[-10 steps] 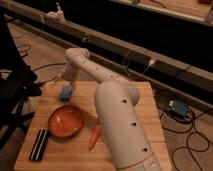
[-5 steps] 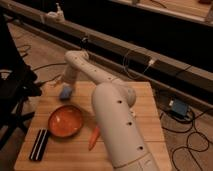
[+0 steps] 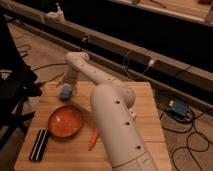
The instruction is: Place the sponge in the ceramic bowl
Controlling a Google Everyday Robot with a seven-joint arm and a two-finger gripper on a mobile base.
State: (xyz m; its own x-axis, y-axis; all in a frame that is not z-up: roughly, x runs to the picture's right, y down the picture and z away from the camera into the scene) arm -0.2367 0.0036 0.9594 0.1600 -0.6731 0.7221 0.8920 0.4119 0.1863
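The light-blue sponge [image 3: 65, 92] is at the tip of my arm, over the far left part of the wooden table [image 3: 145, 115]. My gripper [image 3: 67, 89] is right at the sponge, reaching down from the white arm. The orange-red ceramic bowl [image 3: 65, 121] sits on the table just in front of the sponge, a short gap away, and holds nothing that I can see.
A carrot-like orange object [image 3: 93, 138] lies right of the bowl beside my arm's white body [image 3: 117, 130]. A black ribbed bar [image 3: 39, 144] lies at the table's front left corner. Cables and a blue box [image 3: 178, 107] are on the floor to the right. A dark chair [image 3: 12, 85] stands at the left.
The gripper has shifted slightly down towards the sponge. The bowl, carrot and black bar have stayed put.
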